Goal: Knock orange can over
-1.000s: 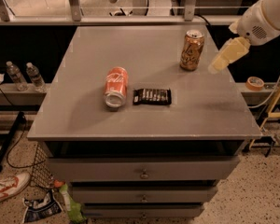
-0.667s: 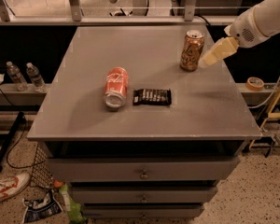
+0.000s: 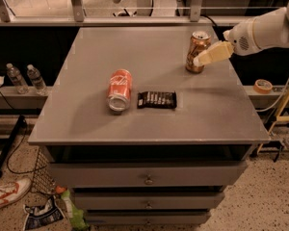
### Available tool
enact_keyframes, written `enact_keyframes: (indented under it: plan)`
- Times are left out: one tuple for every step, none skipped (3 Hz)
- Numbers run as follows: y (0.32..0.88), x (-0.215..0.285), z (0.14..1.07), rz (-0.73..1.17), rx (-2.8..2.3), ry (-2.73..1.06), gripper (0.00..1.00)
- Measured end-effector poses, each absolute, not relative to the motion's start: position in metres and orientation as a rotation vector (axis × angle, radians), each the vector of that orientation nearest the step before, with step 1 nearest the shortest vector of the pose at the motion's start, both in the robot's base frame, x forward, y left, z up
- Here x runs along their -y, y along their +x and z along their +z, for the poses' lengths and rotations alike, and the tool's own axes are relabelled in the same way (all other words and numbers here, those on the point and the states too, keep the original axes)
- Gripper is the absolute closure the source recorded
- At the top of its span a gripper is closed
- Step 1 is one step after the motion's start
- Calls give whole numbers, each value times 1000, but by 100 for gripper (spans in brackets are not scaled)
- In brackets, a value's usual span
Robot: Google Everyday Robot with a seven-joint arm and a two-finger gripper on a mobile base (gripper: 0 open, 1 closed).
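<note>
Amber-orange soda can [image 3: 198, 52] stands upright on the grey metal table [image 3: 135, 47], at about 1 o'clock from the table centre. Its long axis is vertical and the silver top faces up. There is a pale logo on the side facing the camera, too small to read. The cream-coloured gripper [image 3: 209, 56] comes in from the can's 3 o'clock on the white arm [image 3: 265, 30]. Its tip is against or just beside the can's lower right side; contact can't be confirmed, and I cannot tell whether it is open or closed. The table's right edge is near the can at 3 o'clock, and the far edge is a bit further off at 12. There is bare tabletop at the can's 9 and 6 o'clock. A red Coca-Cola can [image 3: 119, 89] with white script lies on its side at 8 o'clock from the orange one, well apart, with its long axis running far-to-near and its silver end toward the front edge. A dark flat snack-bar wrapper [image 3: 157, 99] lies just beside it at its 3 o'clock; the print is unreadable. Off the table, a roll of tape [image 3: 263, 85] sits on the right ledge and two clear plastic bottles [image 3: 25, 77] on the left ledge.
</note>
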State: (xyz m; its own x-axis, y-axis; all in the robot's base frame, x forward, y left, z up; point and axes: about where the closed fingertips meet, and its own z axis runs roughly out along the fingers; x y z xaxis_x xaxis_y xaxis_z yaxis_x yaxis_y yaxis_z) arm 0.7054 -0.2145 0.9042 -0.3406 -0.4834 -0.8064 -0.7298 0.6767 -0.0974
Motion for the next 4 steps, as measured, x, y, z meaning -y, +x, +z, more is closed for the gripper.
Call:
enact_keyframes:
  plan:
    - [715,203,900,407,-1956,-886,0]
    - [725,191,899,468,-1912,-832,0]
    - [731,184,897,521,-1885,-791,18]
    - [736,179,896,563,-1865,-758,41]
